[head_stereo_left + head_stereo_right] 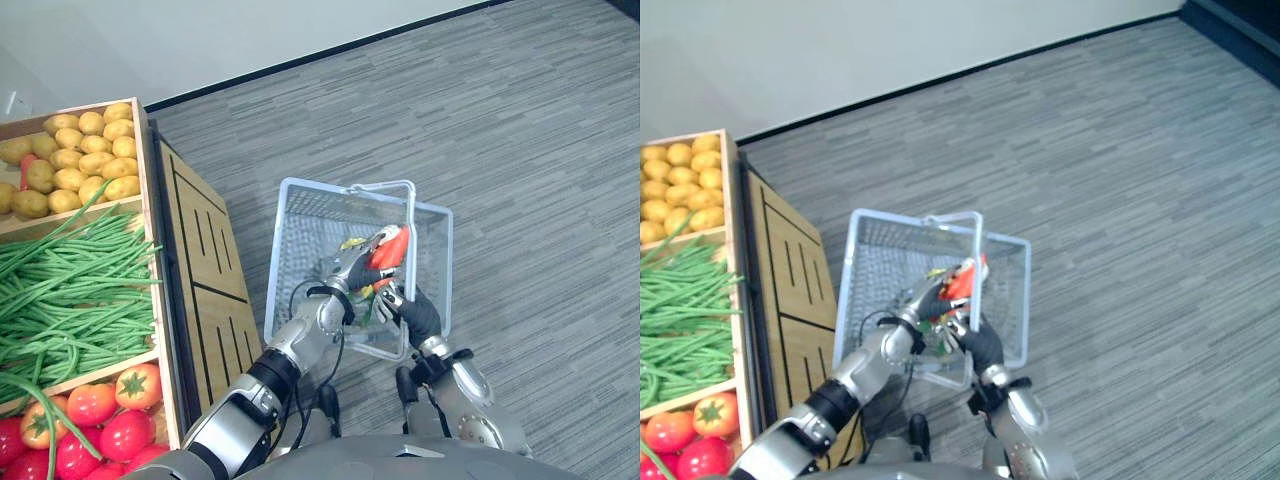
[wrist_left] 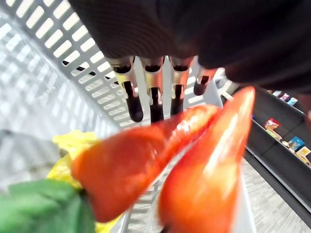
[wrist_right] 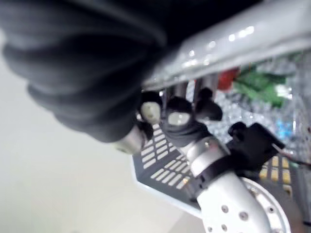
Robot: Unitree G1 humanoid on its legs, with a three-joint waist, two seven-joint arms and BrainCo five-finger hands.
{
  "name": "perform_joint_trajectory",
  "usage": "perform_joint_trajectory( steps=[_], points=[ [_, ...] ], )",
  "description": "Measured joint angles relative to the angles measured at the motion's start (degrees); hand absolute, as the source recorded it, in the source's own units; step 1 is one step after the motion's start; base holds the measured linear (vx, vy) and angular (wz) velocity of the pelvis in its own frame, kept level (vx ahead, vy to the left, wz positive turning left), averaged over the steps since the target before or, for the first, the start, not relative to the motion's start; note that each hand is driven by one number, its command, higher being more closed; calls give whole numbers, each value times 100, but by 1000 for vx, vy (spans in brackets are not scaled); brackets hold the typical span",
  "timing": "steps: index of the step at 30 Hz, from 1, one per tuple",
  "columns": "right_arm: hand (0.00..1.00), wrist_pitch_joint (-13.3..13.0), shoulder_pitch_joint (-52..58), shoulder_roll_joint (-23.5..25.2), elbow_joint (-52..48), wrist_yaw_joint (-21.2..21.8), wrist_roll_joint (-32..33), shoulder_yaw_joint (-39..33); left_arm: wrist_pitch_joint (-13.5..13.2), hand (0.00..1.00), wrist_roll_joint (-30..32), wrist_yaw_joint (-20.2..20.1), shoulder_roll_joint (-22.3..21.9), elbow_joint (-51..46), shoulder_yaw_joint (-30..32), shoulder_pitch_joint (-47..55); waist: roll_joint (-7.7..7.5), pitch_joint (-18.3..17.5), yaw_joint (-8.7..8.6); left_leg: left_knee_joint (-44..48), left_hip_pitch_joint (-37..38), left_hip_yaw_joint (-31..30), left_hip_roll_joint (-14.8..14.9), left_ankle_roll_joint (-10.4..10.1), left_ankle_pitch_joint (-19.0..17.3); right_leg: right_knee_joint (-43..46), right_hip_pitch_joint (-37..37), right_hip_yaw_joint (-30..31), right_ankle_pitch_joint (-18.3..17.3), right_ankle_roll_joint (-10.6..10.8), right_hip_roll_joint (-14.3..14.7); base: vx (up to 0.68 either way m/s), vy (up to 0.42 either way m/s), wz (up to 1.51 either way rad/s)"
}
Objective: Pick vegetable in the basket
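Carpeted floor [image 1: 520, 150] is lying open beyond the white basket [image 1: 312, 225], with a wooden stand [image 1: 200, 260] just beside its left wall. The right robot hand [image 1: 418, 315] is curling round its raised handle. The left robot hand [image 1: 355, 268] is apparently releasing red peppers [image 1: 393, 246] inside.

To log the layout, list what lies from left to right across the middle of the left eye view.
In order: green beans → wooden stand's side panel → white basket → grey floor.
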Motion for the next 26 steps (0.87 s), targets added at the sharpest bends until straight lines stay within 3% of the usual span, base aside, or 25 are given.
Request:
perform_joint_trajectory(
  steps=[3, 5, 9, 10, 11, 13, 16, 18, 19, 21, 23, 26],
  points=[
    [100, 0, -81, 353, 783, -328, -724, -1014, -89, 0, -164, -33, 314, -1187, -83, 237, -12, -6, -3, -132, 17, -48, -29, 25, 32, 0, -10, -102, -117, 40, -29, -78, -31, 12],
    [100, 12, -146, 451, 1442, -734, -1206, -1845, -334, 0, -699, -90, 628, -2286, -175, 503, 13, -42, 16, -206, 21, -120, -37, 30, 59, -1, 3, -216, -191, 99, -38, -80, -30, 19],
    [100, 46, -193, 477, 2258, -1160, -1786, -2860, -593, 0, -1573, -389, 980, -3230, -170, 640, 24, -167, 25, -444, 75, -223, -59, 25, 201, -1, 7, -343, -198, 100, -54, -24, -15, 19],
    [100, 112, -221, 498, 2499, -1298, -1946, -3174, -659, 0, -2035, -529, 1064, -3547, -167, 756, 40, -211, 15, -523, 114, -255, -72, 34, 241, -1, 28, -385, -195, 96, -66, 3, -4, 11],
    [100, 145, -224, 499, 2614, -1359, -2012, -3303, -692, 0, -2300, -600, 1101, -3686, -164, 830, 46, -250, 15, -537, 112, -271, -79, 40, 250, -1, 28, -403, -195, 96, -74, 24, 4, 14],
    [100, 266, -324, 570, 3090, -1597, -2182, -3733, -854, 0, -3471, -776, 1063, -4033, -61, 1166, 41, -379, 22, -538, 111, -319, -95, 44, 258, 0, 49, -442, -195, 97, -91, 43, 10, 9],
    [100, 274, -442, 620, 3585, -1722, -2185, -4047, -874, 0, -4142, -812, 840, -3954, 475, 1606, 13, -427, 23, -524, 128, -335, -94, 44, 259, 1, 86, -485, -195, 98, -92, 14, -4, 6],
    [100, 273, -535, 612, 3980, -1741, -2184, -4231, -890, 0, -4067, -739, 722, -3277, 862, 1727, -9, -422, 40, -523, 226, -373, -87, 43, 259, 1, 205, -543, -201, 106, -86, -18, -16, 13],
    [100, 266, -572, 600, 4288, -1742, -2187, -4351, -858, 0, -3801, -666, 646, -2400, 1131, 1725, -65, -437, 50, -520, 259, -398, -84, 42, 257, 3, 257, -571, -219, 128, -85, -52, -19, 7],
    [100, 266, -751, 594, 4684, -1735, -2192, -4499, -646, 0, -3038, -433, 586, -795, 1509, 1646, -64, -479, 58, -516, 286, -395, -78, 41, 258, 12, 270, -574, -221, 128, -80, -69, -20, 1],
    [100, 277, -900, 592, 5123, -1772, -2342, -4629, -168, 0, -1960, -124, 574, 1183, 1898, 1655, -94, -464, 34, -518, 310, -393, -72, 32, 262, 21, 283, -578, -226, 132, -75, -76, -19, -1],
    [100, 357, -1013, 582, 5507, -1861, -2649, -5016, 164, 0, -918, -43, 570, 2552, 2402, 1955, -183, -432, 45, -531, 348, -385, -78, 9, 258, 22, 309, -577, -253, 168, -81, -49, -7, 1]
  ],
)
